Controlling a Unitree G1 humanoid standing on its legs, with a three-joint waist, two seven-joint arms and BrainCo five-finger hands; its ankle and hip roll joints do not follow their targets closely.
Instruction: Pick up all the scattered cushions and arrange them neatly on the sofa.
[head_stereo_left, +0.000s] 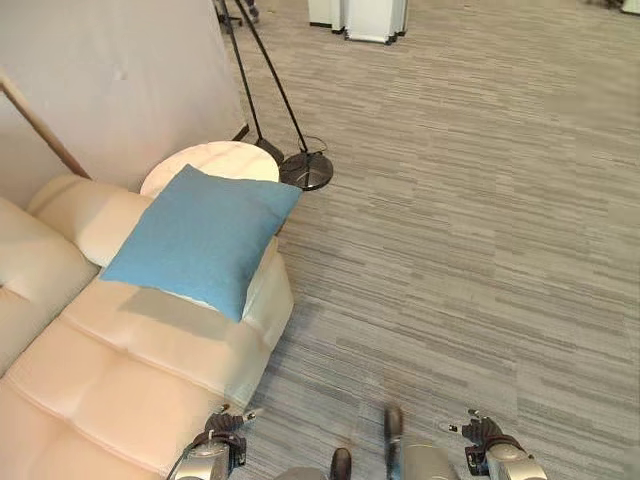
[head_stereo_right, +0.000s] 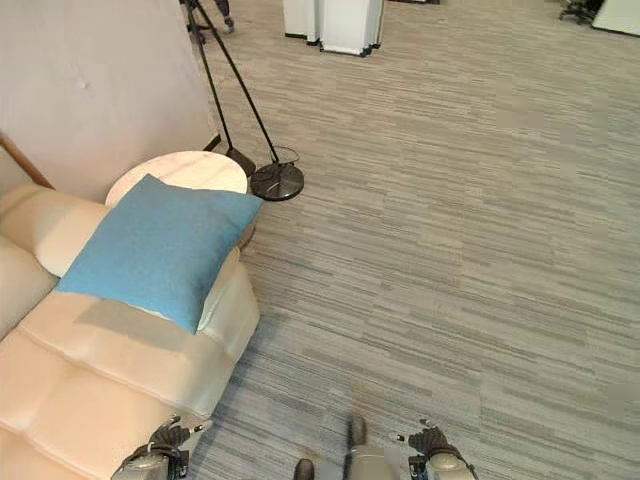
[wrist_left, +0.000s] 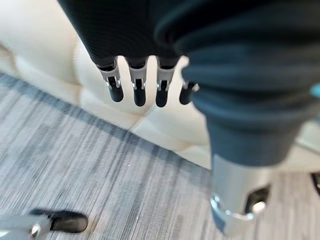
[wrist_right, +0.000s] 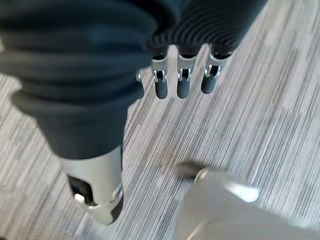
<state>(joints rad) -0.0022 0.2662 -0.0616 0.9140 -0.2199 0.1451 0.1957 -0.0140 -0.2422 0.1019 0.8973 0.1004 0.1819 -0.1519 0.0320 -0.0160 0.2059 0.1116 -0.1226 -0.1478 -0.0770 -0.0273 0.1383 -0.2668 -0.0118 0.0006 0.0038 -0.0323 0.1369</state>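
A blue square cushion (head_stereo_left: 200, 240) lies tilted on the cream sofa (head_stereo_left: 120, 370), propped over the armrest at the sofa's far end. In the left wrist view my left hand (wrist_left: 139, 92) hangs with straight fingers and holds nothing; the sofa's front edge (wrist_left: 165, 125) and the carpet lie below it. In the right wrist view my right hand (wrist_right: 183, 82) hangs over the grey carpet, fingers straight and empty.
A round white side table (head_stereo_left: 215, 160) stands just beyond the armrest. Beside it rests the black floor lamp base (head_stereo_left: 306, 172), its thin poles slanting up and away. A white panel (head_stereo_left: 120, 80) backs the sofa. White furniture (head_stereo_left: 370, 18) stands far off on the striped grey carpet (head_stereo_left: 450, 250).
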